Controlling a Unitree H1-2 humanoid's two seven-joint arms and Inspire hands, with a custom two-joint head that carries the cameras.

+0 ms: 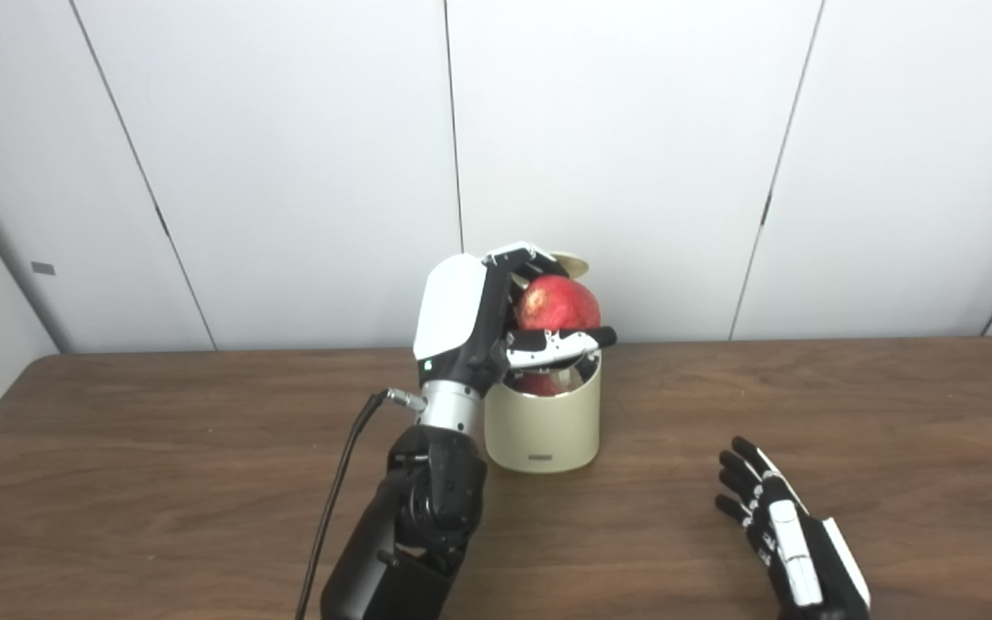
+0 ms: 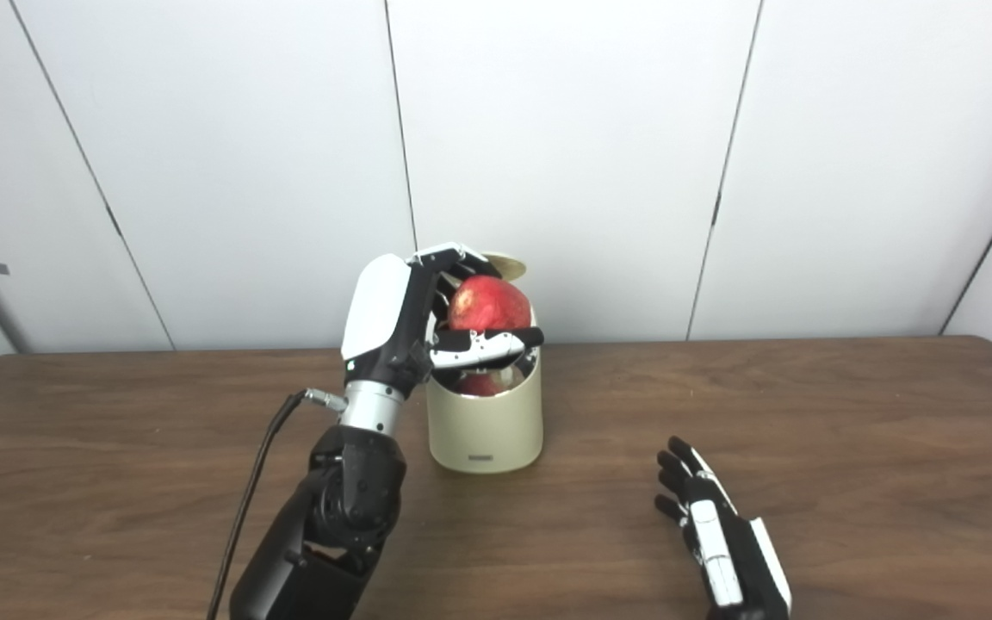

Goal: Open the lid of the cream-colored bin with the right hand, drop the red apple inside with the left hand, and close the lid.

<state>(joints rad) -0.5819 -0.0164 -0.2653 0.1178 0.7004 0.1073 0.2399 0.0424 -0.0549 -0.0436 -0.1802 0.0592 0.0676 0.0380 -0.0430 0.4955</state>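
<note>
The red apple, faintly speckled with paler flecks, sits just above the cream-colored bin, whose shiny inside throws back a red reflection and whose wall carries a small grey label at its 6 o'clock edge. The lid, at the bin's 12 o'clock, shows a pale cream rim. The left hand is black with a white back and white-and-black fingers. The right hand, at the bin's 4 o'clock, is black with white strips. The table is dark brown wood grain; the wall is white panels with dark seams.
</note>
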